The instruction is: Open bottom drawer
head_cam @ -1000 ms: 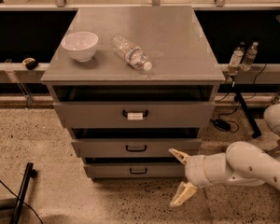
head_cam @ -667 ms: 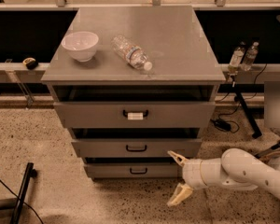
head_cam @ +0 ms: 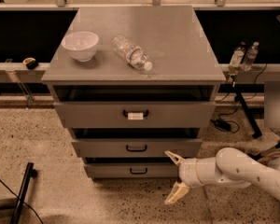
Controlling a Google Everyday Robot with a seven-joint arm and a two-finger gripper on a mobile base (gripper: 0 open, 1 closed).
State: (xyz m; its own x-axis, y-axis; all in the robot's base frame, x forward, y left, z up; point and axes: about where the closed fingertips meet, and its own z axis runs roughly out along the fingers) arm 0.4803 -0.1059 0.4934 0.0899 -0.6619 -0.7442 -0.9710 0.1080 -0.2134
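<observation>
The bottom drawer [head_cam: 130,171] is the lowest of three grey fronts in the cabinet, with a small black loop handle [head_cam: 138,171] at its middle. Its front stands about flush under the middle drawer [head_cam: 136,148]. My gripper [head_cam: 174,178] is at the drawer's right end, low near the floor, with its two cream fingers spread wide apart, one up by the drawer's top corner and one lower down. It holds nothing and is to the right of the handle.
The top drawer [head_cam: 134,114] has a white label on its handle. A white bowl [head_cam: 80,45] and a lying plastic bottle [head_cam: 131,52] rest on the cabinet top [head_cam: 177,41]. A black stand leg [head_cam: 23,190] is at the lower left. Two small bottles [head_cam: 243,55] stand at right.
My arm and gripper have shifted slightly left, toward the bottom drawer's right end. The drawers have not moved.
</observation>
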